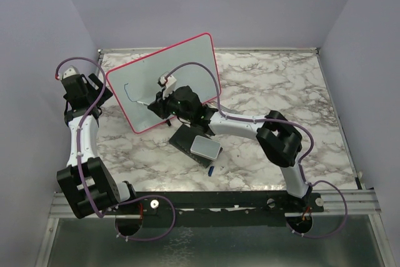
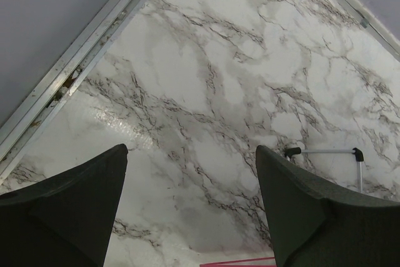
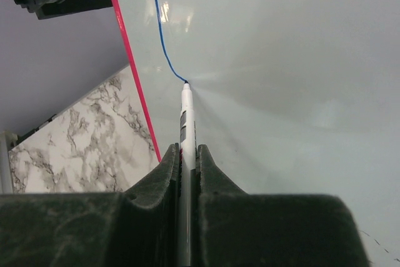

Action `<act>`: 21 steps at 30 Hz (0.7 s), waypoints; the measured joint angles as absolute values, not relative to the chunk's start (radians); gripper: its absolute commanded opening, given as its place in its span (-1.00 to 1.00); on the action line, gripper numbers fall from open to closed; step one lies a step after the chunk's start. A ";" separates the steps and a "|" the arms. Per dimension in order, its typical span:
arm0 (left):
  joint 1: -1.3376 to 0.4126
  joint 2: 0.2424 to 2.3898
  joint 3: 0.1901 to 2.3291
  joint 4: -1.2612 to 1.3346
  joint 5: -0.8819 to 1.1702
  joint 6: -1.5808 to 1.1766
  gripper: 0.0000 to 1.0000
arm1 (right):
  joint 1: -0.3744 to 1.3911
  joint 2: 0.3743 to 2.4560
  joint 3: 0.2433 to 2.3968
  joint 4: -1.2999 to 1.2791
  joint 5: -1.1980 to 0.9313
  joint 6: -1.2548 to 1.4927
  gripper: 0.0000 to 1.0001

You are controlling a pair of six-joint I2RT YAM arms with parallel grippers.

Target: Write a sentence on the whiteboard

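Taking up most of the top view, a marble tabletop [image 1: 281, 92] is seen, with grey walls around it. The whiteboard [image 1: 190, 54] is stood on the tabletop's left-centre part, tilted back, with its pink frame all round. Both arms are reached toward it. The left arm is bent up along the left side, and the left tool [image 2: 190, 211] is placed just beside the board's left edge. Its fingers are spread wide and nothing is held between them. Marble is seen through the gap, and a strip of pink frame shows at the bottom of that wrist view; contact with the board cannot be told. The right arm is stretched across from the right, and the right tool [image 3: 185, 154] is clamped narrow on a white marker [image 3: 186, 117] that is pointed at the board face. A dark block with a grey-white pad [image 1: 205, 147] is laid on the tabletop just beside the board's lower right corner, under the right arm. A small blue cap [image 1: 211, 169] is laid near the block, toward the arm bases. The sentence [image 3: 160, 35] is seen only as one curved blue stroke on the board's left part, and the marker tip is touching its end.
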State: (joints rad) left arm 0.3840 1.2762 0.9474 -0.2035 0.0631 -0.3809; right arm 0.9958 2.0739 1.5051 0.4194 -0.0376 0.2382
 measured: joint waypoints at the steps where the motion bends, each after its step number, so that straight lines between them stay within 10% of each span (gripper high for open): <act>1: 0.384 1.276 0.947 -0.204 0.063 -0.381 0.69 | 0.996 2.069 1.499 0.420 -0.030 0.238 -0.99; 21: 0.384 1.267 0.943 -0.204 0.063 -0.381 0.69 | 0.995 1.909 1.390 0.525 -0.039 0.191 -0.99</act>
State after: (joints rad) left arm 0.3843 1.2675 0.9428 -0.2035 0.0631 -0.3809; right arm 0.9947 1.9091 1.3899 0.5251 -0.0391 0.1913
